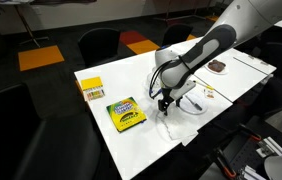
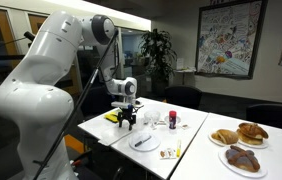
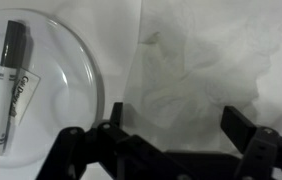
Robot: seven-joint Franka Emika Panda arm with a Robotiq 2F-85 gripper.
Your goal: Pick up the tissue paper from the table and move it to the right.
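Note:
The tissue paper point(image 3: 196, 70) is a thin, white, crumpled sheet that lies flat on the white table point(image 1: 146, 148). In the wrist view it fills the middle and right, just in front of my jaws. My gripper point(image 3: 178, 125) is open and empty, with a dark finger on each side of the sheet's near part. In both exterior views the gripper point(image 1: 164, 102) point(image 2: 128, 122) hangs low over the table, pointing down. The tissue is hard to make out there.
A round clear plate point(image 3: 76, 95) holding a black marker point(image 3: 8, 85) lies right beside the tissue. A green-and-yellow crayon box point(image 1: 126, 114) and a small yellow box point(image 1: 91, 88) lie further along the table. Plates of pastries point(image 2: 239, 135) stand on the adjoining table.

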